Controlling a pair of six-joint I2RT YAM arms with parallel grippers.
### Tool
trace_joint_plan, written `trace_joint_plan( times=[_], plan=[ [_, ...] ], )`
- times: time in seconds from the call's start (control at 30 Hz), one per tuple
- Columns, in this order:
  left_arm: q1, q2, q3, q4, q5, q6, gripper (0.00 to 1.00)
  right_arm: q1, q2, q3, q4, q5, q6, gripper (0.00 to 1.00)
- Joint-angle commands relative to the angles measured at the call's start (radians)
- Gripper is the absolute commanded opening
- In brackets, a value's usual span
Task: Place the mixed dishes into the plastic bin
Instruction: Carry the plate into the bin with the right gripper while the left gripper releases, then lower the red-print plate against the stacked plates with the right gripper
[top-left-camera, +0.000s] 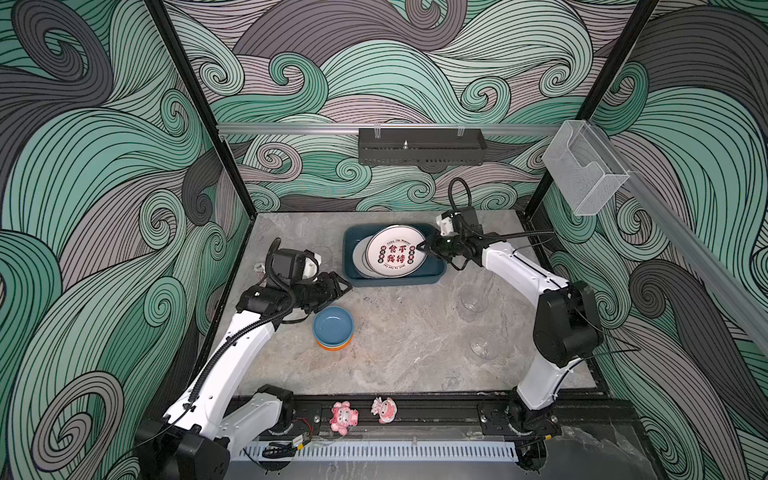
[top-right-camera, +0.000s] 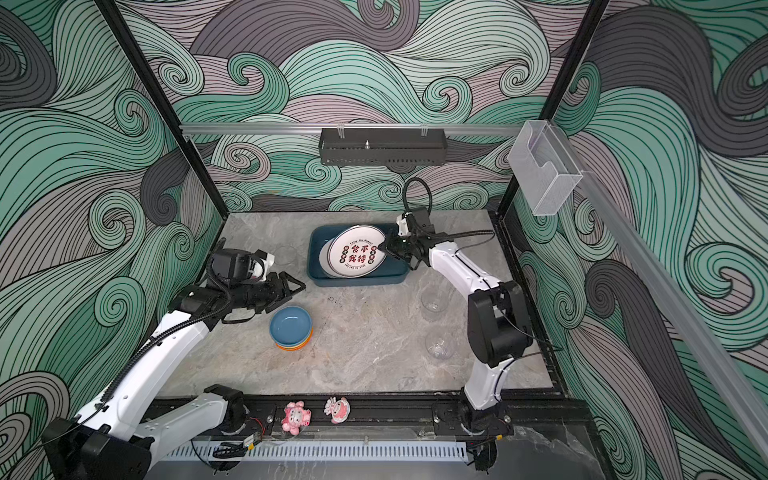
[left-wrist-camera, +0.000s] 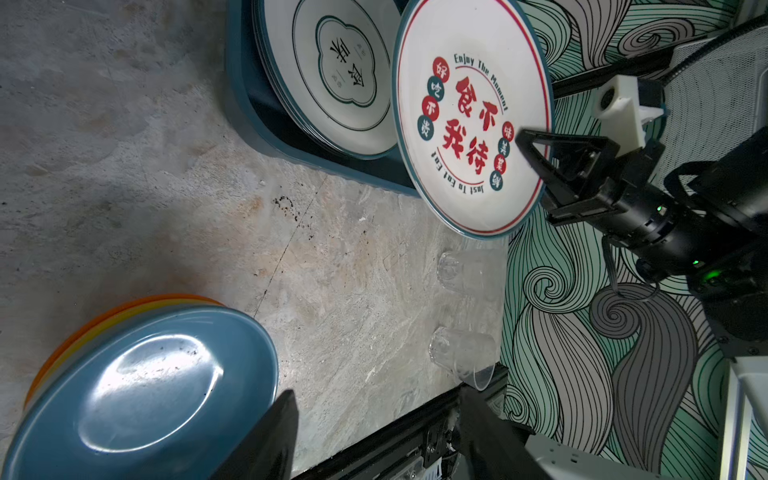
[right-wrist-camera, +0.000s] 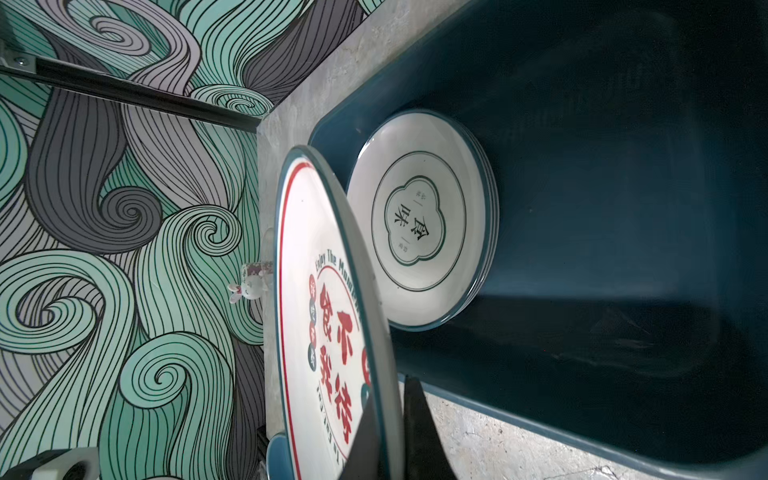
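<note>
Lettered plate (top-left-camera: 397, 250) tilted over plastic bin (top-left-camera: 395, 283), rim in clenched right tool (top-left-camera: 424, 246); left tool (top-left-camera: 344, 290) released, well apart.

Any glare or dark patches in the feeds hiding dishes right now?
Left wrist view: broad glare on the blue bowl; the two glasses are faint. Right wrist view: the bin is deep in shadow inside, the held plate soft near the lens. In both top views the glasses almost vanish against the grey table.
</note>
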Motion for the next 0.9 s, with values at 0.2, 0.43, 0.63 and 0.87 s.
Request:
trace_joint_plan(
  times=[0.2, 0.43, 0.63, 0.87],
  plan=[
    [0.018, -0.002, 0.005, -0.019, -0.014, 0.016, 0.65, 0.015, 0.114, 0.145, -0.017, 0.047, -0.023, 0.0],
    [0.025, 0.007, 0.008, -0.029, -0.02, 0.018, 0.66, 0.034, 0.212, 0.229, -0.024, 0.07, -0.036, 0.0],
    [0.031, 0.017, 0.008, -0.032, -0.01, 0.021, 0.66, 0.044, 0.28, 0.284, -0.034, 0.076, -0.033, 0.0],
    [0.039, 0.027, 0.009, -0.033, 0.001, 0.018, 0.66, 0.05, 0.331, 0.326, -0.036, 0.083, -0.033, 0.0]
  ],
)
